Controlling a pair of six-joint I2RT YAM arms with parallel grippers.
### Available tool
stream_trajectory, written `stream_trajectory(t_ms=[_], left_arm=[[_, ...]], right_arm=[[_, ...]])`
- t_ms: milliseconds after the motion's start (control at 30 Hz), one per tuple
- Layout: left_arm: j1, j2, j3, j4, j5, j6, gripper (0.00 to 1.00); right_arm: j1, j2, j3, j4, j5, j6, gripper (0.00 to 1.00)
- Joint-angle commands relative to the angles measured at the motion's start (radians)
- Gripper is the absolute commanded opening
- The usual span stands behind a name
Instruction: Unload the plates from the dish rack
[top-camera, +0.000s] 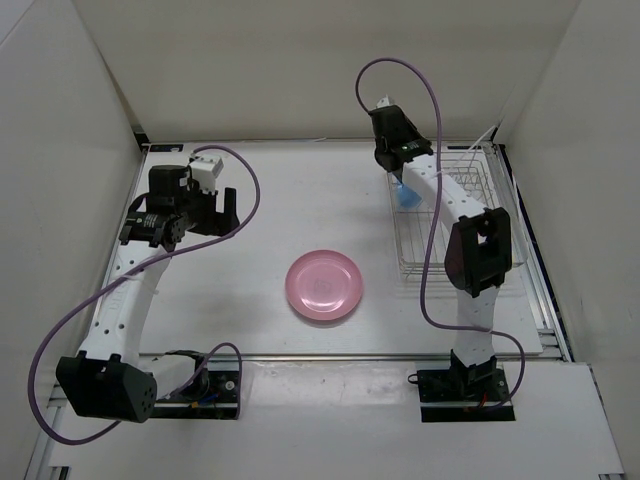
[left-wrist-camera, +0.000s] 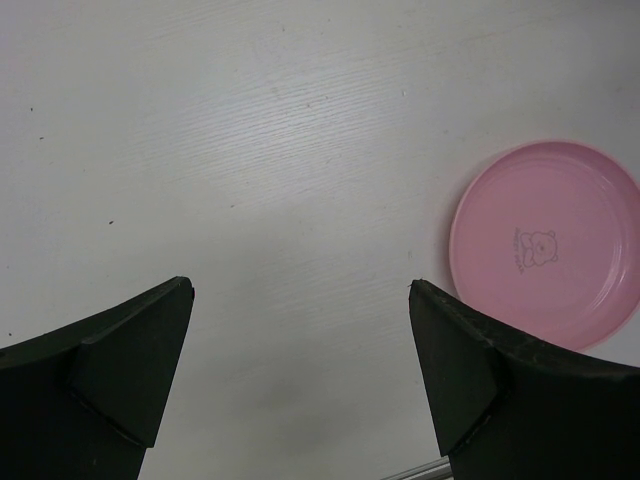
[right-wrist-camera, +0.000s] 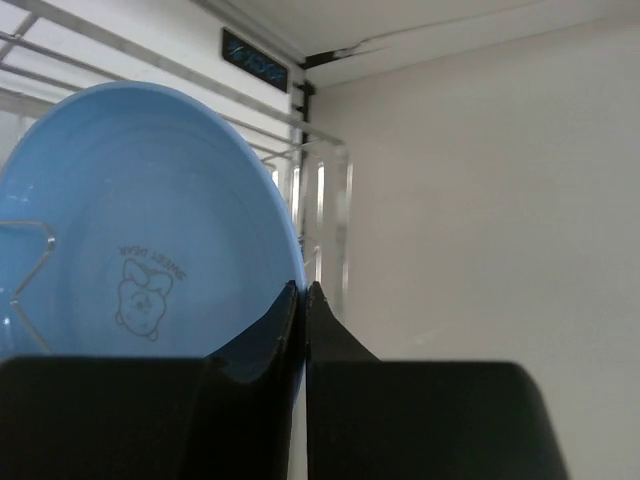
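Near centre of the white table: round glossy pink plastic plate, flat and face up. Bare surface lies on every side of it, and it is well apart from both arms.

The left wrist view shows a small bear print in its well, which cannot be made out from above.

Left gripper hangs over the table's left half. Its jaws are spread wide, with nothing between them but bare tabletop.

Far right: rectangular silver wire dish rack, close to the right wall, so room is tight on that side.

A round light blue plastic plate stands on edge at the rack's left end.

From above the arm hides most of it. The right wrist view shows the right gripper pinched tight on the plate's rim.
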Motion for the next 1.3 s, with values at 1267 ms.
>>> stream_trajectory(t_ms=[1267], left_arm=[[-0.442,0.491,0.652,-0.021,0.294,0.054,0.97]], right_arm=[[-0.016,-0.739,-0.270,-0.326,-1.131,0.285,0.00]])
